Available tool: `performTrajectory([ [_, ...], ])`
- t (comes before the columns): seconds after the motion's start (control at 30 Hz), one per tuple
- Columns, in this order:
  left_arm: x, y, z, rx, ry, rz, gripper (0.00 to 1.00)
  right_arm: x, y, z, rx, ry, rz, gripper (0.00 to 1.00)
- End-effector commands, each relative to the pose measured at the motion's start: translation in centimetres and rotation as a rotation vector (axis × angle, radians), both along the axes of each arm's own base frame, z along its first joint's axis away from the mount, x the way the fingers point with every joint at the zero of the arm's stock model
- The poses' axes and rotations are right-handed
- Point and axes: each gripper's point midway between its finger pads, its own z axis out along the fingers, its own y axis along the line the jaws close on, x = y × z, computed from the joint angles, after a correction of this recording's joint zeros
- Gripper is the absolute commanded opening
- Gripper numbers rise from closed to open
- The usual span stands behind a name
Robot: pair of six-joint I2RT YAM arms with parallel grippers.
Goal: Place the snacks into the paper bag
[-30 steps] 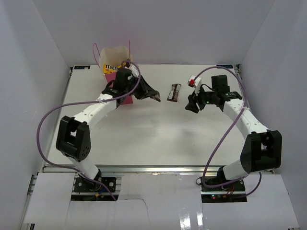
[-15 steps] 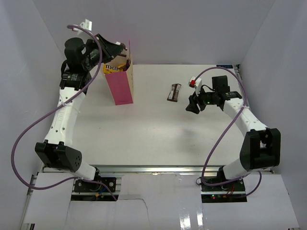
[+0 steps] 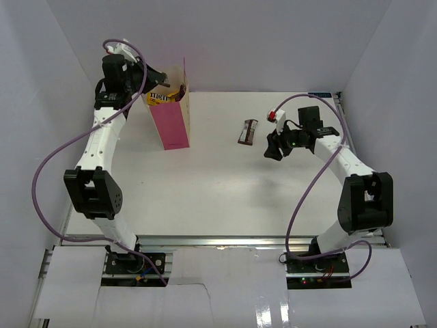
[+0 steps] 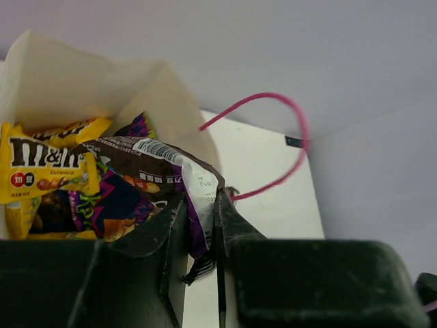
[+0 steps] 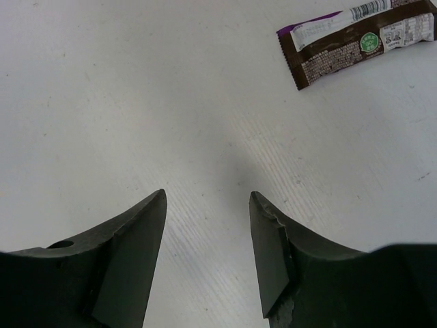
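Here, our left gripper (image 4: 200, 199) pinches a brown-purple packet (image 4: 153, 158) at the mouth of the paper bag (image 3: 172, 126); our right gripper (image 5: 207, 198), jaws apart, hovers near a brown bar (image 5: 351, 41) on the table (image 3: 218, 184).

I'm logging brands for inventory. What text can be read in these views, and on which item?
"m&m", its end not visible: on the yellow candy packet inside the paper bag.
On the purple snack pack pinched by the left gripper: white panel print and barcode, too small to read.
On the dark brown wrapped bar: print, barcode and green seal, too small to read.
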Motion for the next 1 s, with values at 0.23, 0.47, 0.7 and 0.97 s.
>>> performTrajectory([
  [0.23,0.1,-0.6,1.6,0.004,-0.029,-0.044,0.71,6.8,-0.4,0.4,0.031,0.085,-0.305,0.64],
  [0.47,-5.0,-2.4,5.8,0.038,-0.151,-0.201,0.78,11.1,2.0,-1.3,0.198,0.319,-0.477,0.73],
  [0.7,-14.9,-2.4,4.9,0.049,-0.232,-0.228,0.95,14.8,4.4,-4.3,0.248,0.409,-0.572,0.76],
  [0.97,-22.3,-2.0,-1.8,-0.087,-0.118,-0.176,0.98,19.9,5.0,-7.9,0.113,0.257,-0.726,0.75],
])
